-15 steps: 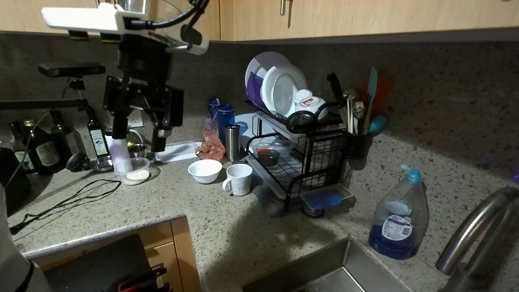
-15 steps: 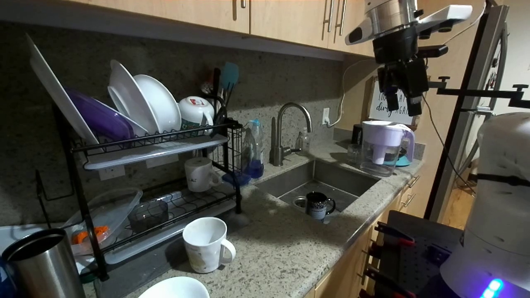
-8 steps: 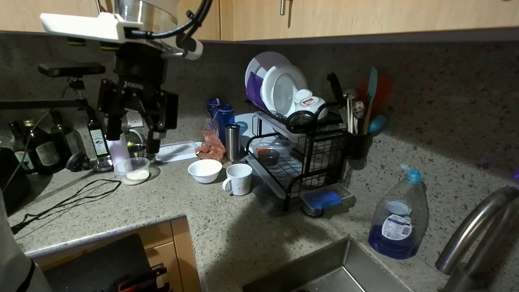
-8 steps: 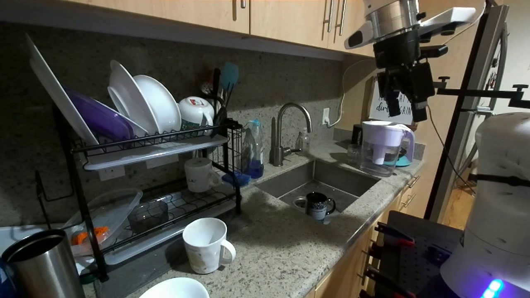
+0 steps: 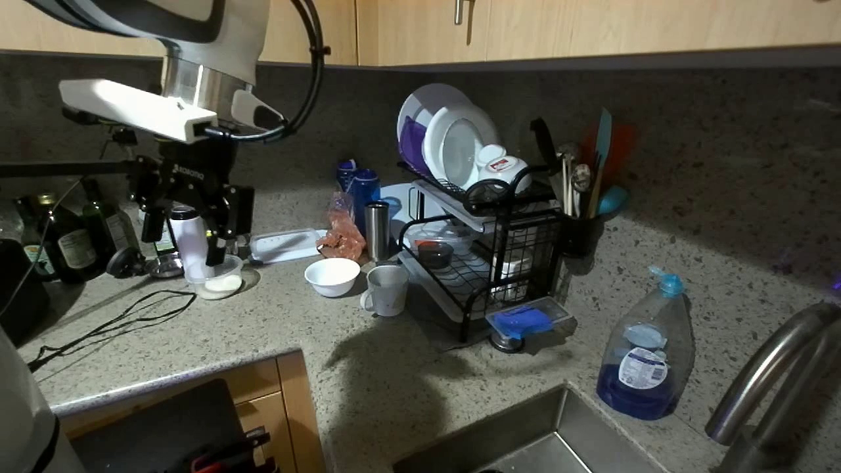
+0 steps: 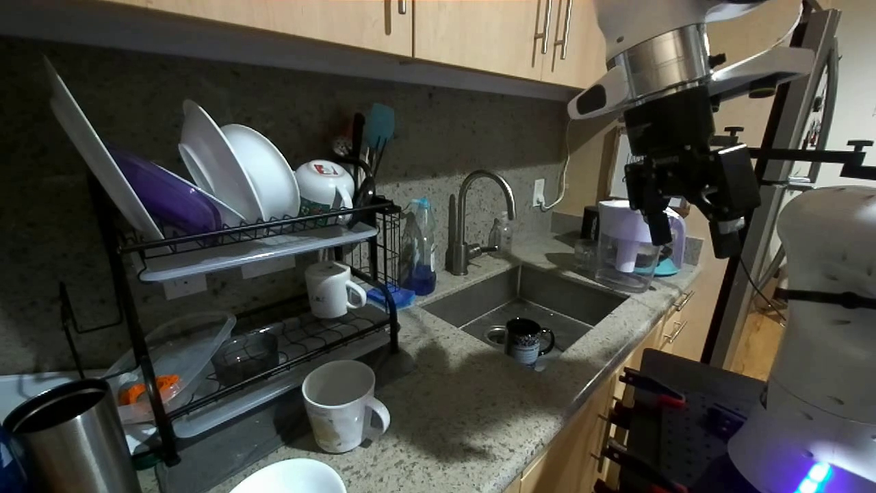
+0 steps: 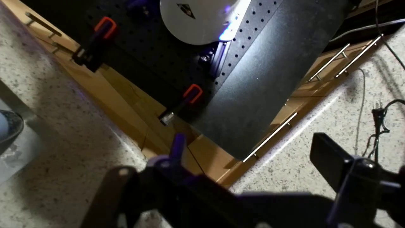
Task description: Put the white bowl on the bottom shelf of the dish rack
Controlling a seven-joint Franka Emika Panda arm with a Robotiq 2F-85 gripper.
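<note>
We see the hand [image 5: 184, 238] in the air, its fingers [image 5: 215, 252] spread apart, well away from the white bowl [image 5: 332, 277]. The bowl sits upright on the counter [image 5: 263, 332], just beside a white mug [image 5: 387, 290]; we cannot quite tell whether the two touch. Near them stands the dish rack [image 5: 499, 256], with another mug [image 6: 328, 291] and a small dark container [image 5: 435, 255] on its bottom shelf [image 6: 274, 385].

A dark mug [image 6: 524, 341] stands upright in the steel sink [image 6: 569, 296]
</note>
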